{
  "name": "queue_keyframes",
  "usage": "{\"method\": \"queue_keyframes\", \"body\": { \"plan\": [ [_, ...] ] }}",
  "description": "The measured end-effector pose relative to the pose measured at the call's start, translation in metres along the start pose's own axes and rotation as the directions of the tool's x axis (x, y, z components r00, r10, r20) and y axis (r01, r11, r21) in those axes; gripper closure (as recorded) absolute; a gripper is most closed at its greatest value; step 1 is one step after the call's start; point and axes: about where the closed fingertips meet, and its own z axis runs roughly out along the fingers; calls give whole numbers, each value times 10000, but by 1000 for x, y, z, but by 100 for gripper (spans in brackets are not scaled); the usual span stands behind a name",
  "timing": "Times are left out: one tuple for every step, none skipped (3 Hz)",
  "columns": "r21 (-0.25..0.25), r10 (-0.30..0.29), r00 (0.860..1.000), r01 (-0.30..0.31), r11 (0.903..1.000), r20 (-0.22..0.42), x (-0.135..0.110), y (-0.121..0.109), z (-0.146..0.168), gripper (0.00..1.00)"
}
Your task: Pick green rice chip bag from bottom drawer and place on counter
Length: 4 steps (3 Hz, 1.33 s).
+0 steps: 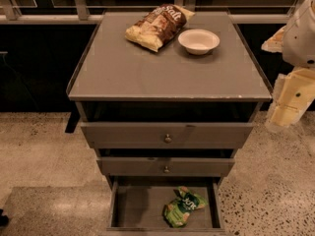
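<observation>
Nothing done yet: green rice chip bag (pixel 181 207) lies in open bottom drawer (pixel 138 208). My gripper (pixel 288 106) hangs R of tabletop (pixel 162 68); jaws open.

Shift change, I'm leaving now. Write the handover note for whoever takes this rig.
The gripper is at the right edge of the view, beside the counter's right front corner, far from the bag.
The green bag lies in the open bottom drawer, right of middle.
The counter holds a brown chip bag and a white bowl at the back.
Done: drawer open.
Left: reach down, grasp the green bag, lift it, set it on the counter.
</observation>
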Motion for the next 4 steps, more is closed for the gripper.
{"method": "queue_keyframes", "body": {
  "plan": [
    [0, 0, 10000, 0, 10000, 2, 0, 0, 0, 0],
    [116, 78, 9978, -86, 9999, 654, -2, 0, 12, 0],
    [-165, 358, 9831, -334, 9993, 1793, -5, 21, 59, 0],
    [-958, 1182, 9651, -981, 9906, 2338, -1, 39, 147, 0]
  ]
}}
